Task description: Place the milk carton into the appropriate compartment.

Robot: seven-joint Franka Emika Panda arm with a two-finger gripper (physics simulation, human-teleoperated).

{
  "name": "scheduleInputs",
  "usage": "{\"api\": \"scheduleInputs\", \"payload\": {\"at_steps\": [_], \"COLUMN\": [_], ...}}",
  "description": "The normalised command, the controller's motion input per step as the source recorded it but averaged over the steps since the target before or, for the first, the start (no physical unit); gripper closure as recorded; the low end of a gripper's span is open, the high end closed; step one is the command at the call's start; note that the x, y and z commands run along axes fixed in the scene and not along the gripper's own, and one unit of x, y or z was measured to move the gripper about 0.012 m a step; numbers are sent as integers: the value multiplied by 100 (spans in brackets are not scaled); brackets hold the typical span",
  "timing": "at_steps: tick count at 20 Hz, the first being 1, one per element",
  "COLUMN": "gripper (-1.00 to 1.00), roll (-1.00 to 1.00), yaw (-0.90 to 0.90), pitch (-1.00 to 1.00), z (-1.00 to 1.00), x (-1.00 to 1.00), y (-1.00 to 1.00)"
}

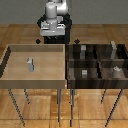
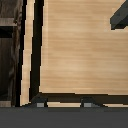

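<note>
Milk carton is standing upright on the floor of the wooden tray, toward the exterior view's left, apart from all 4 walls and touching nothing but the tray bottom. Nothing is gripping it — the gripper is hanging above the far edge of the tray, near the corner where the tray is meeting the dark divided bin, well apart from the carton. In the exterior view the fingers are too small and blurred to read, and in the wrist view only 2 dark finger tips are peeking in over bare tray wood with nothing between them, so I cannot tell how wide the jaws are standing.

As a judgement, the task is sitting at its very start: no reach, no grasp, no lift is showing yet. Everything is remaining — moving across to the carton, closing on it, lifting it over the shared wall, and setting it into 1 of the bin's compartments. Several compartments are already holding small grey blocks, and which compartment suits the carton is not readable here. A dark shape at the wrist view's corner is too cropped to identify.
</note>
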Motion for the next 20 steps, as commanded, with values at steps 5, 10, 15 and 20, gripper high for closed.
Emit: {"api": "scheduleInputs", "payload": {"at_steps": [5,10,15,20], "gripper": [-100,-100,-100,-100], "roll": [0,0,0,0], "yaw": [0,0,0,0], "pitch": [0,0,0,0], "z": [0,0,0,0], "x": [0,0,0,0], "y": [0,-80,-100,-100]}}
